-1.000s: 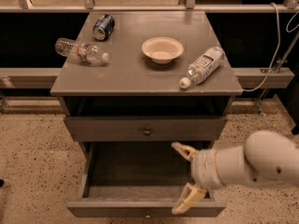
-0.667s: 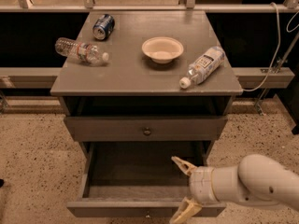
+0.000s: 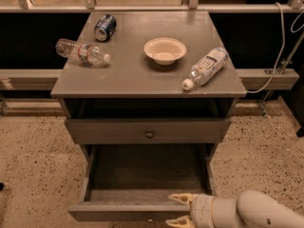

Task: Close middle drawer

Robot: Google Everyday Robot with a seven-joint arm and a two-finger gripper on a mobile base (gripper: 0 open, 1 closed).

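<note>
The middle drawer (image 3: 118,211) stands pulled far out of the grey cabinet, its empty box reaching toward 6 o'clock and its front panel lying across the bottom of the view from 9 to 3; the claw (image 3: 181,209) sits at 5 o'clock, at the panel's right end, its two pale fingers (image 3: 183,198) spread apart, one at the panel's top edge and one just in front of it, holding nothing; whether either finger touches the wood cannot be told. The drawer's long axis runs 6 to 12, so the shove that would shut it likely goes straight toward 12 o'clock, and a push so far right of the central knob could skew the box in its runners. The top drawer (image 3: 114,131) above is nearly flush. On the counter (image 3: 142,80) lie a can (image 3: 105,27) at 11 o'clock, a bottle (image 3: 81,52) at 10, a bowl (image 3: 165,50) near centre and a second bottle (image 3: 206,68) at 2.
</note>
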